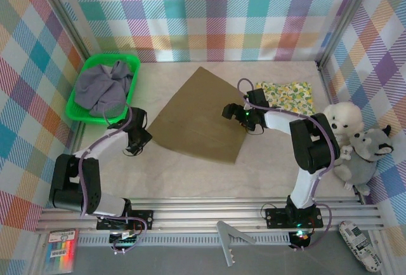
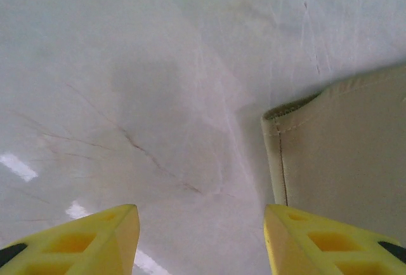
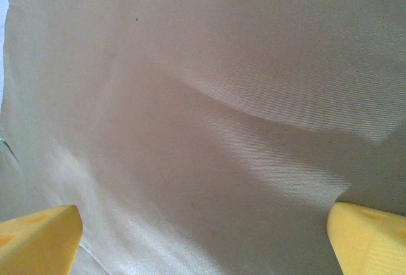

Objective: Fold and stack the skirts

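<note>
The olive-brown skirt (image 1: 200, 116) lies spread flat in the middle of the table. To its right rests the folded floral skirt (image 1: 288, 96). The grey-lavender skirt (image 1: 104, 87) is bunched up in the green basket. My left gripper (image 1: 136, 140) is at the olive skirt's left corner. In the left wrist view my left gripper (image 2: 202, 243) is open over bare table, with the hemmed corner (image 2: 342, 148) just beyond its right finger. My right gripper (image 1: 236, 113) hovers over the skirt's right side. In the right wrist view my right gripper (image 3: 203, 243) is wide open above smooth olive cloth (image 3: 203, 97).
The green basket (image 1: 85, 75) stands at the back left. A white plush toy (image 1: 342, 119) and a grey one (image 1: 368, 151) sit against the right wall. Plaid walls close in the table on three sides. An aluminium rail (image 1: 209, 214) runs along the near edge.
</note>
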